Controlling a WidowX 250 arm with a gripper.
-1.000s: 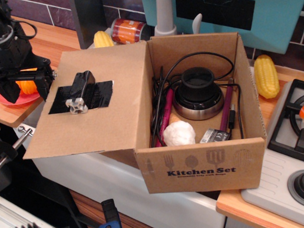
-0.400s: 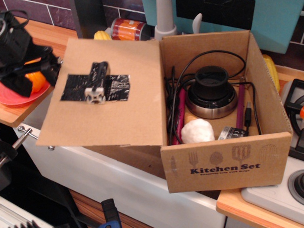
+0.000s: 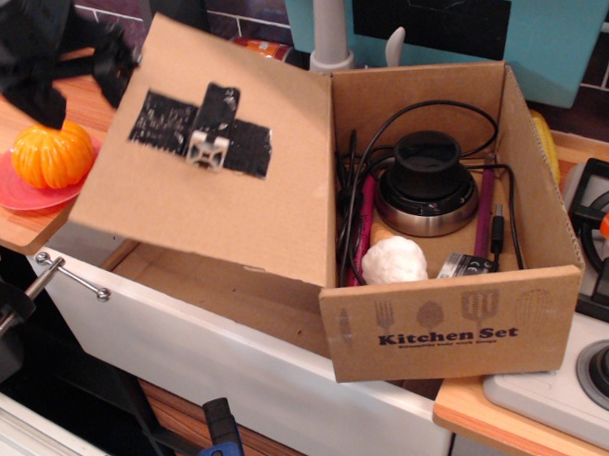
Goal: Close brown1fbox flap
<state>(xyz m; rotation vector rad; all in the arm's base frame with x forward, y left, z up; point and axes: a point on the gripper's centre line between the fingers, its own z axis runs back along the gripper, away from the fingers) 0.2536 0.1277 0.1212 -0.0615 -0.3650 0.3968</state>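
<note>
The brown1fbox [image 3: 448, 323] stands open on the counter, its "Kitchen Set" print facing me. Its flap [image 3: 214, 216] is hinged on the left wall and lifted at a slant, upper edge raised toward the back left. The face toward me carries a black tape patch [image 3: 171, 118] and a small black-white block [image 3: 210, 148]. My black gripper [image 3: 74, 81] is at the top left, blurred, against the flap's outer left edge, its two fingers spread apart and holding nothing.
Inside the box lie a black round device [image 3: 425, 179], a white ball [image 3: 394, 260], cables and pink pens. An orange [image 3: 52, 155] pumpkin sits on a red plate [image 3: 8, 188] at the left. A stove [image 3: 595, 238] is at the right, and a faucet [image 3: 330, 27] stands behind the box.
The flap has swung up from lying nearly flat to a raised slant. My gripper has moved up and right along its left edge. The box has shifted slightly right.
</note>
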